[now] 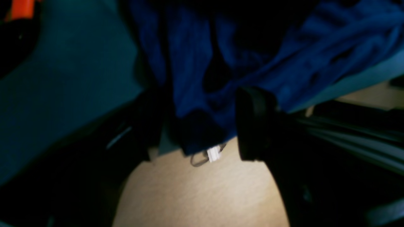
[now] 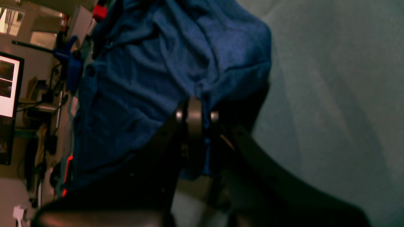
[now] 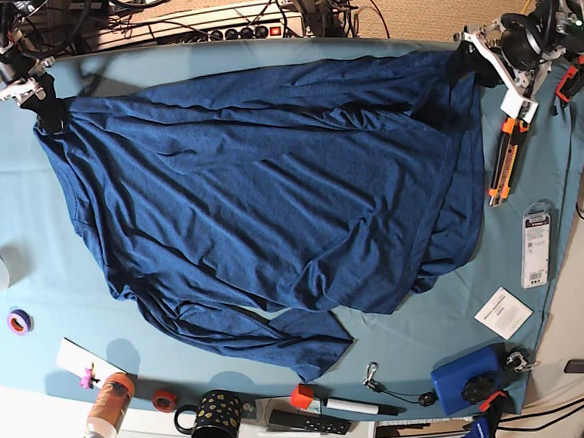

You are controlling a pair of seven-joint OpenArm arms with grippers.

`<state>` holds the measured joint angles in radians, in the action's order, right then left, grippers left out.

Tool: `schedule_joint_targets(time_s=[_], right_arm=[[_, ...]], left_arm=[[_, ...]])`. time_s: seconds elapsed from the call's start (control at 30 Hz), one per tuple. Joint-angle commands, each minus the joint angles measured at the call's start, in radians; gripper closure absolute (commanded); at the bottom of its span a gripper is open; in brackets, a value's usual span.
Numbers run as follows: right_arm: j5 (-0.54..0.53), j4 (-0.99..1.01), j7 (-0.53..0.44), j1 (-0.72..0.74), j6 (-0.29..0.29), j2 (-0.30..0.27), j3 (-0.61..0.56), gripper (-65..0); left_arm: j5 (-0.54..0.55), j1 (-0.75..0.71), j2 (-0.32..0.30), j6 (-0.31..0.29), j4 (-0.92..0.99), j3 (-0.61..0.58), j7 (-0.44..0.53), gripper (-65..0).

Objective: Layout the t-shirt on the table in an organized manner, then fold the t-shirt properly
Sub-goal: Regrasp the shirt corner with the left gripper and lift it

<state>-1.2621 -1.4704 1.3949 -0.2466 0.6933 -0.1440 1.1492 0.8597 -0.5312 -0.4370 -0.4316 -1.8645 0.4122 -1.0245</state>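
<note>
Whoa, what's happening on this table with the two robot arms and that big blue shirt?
Two robot arms are spreading a large dark navy-blue t-shirt across a table covered in light teal cloth. The right gripper is shut on one far corner of the fabric. The left gripper stands open around the opposite far corner, at the table's edge. The shirt is stretched wide but wrinkled, with no fold made yet.

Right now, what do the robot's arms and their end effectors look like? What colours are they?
Both arms are mostly black with white plastic pieces. The left end effector has white brackets and thick black rounded fingers. The right end effector has white parts too; up close it shows dark curved fingers with small silver round metal pieces. Thin cables run along the arms.
</note>
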Motion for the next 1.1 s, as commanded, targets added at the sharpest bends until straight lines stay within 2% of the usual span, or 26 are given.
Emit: schedule_joint_targets(time_s=[0.0,0.23,0.4,0.57,0.77,0.9,0.97,1.07], right_arm=[[-0.032,-0.013,-0.013,0.0,0.005,-0.019,0.004,0.0],[-0.032,-0.013,-0.011,0.0,0.005,-0.02,0.004,0.0],[-0.032,-0.013,-0.011,0.0,0.005,-0.019,0.004,0.0],[-0.033,-0.013,-0.011,0.0,0.005,-0.019,0.004,0.0],[-0.045,-0.013,-0.006,0.0,0.005,-0.019,0.004,0.0],[-0.054,-0.013,0.0,0.0,0.005,-0.019,0.004,0.0],[-0.069,-0.013,0.001,0.0,0.005,-0.019,0.004,0.0],[-0.074,-0.013,0.001,0.0,0.005,-0.019,0.004,0.0]], left_arm=[[0.016,-0.003,0.001,-0.008,0.0,0.001,-0.012,-34.1],[0.015,-0.003,0.024,-0.012,0.001,0.022,-0.014,-34.1],[0.026,-0.003,0.024,-0.015,0.001,0.15,-0.014,-34.1],[0.128,-0.004,0.024,-0.042,0.001,0.293,-0.065,-34.1],[0.225,-0.023,0.029,-0.068,0.009,0.297,-0.111,-34.1],[0.267,-0.019,0.03,-0.084,0.096,0.297,-0.111,-34.1],[0.324,-0.014,0.03,-0.096,0.166,0.297,-0.122,-34.1],[0.45,0.003,0.03,-0.152,0.256,0.297,-0.196,-34.1]])
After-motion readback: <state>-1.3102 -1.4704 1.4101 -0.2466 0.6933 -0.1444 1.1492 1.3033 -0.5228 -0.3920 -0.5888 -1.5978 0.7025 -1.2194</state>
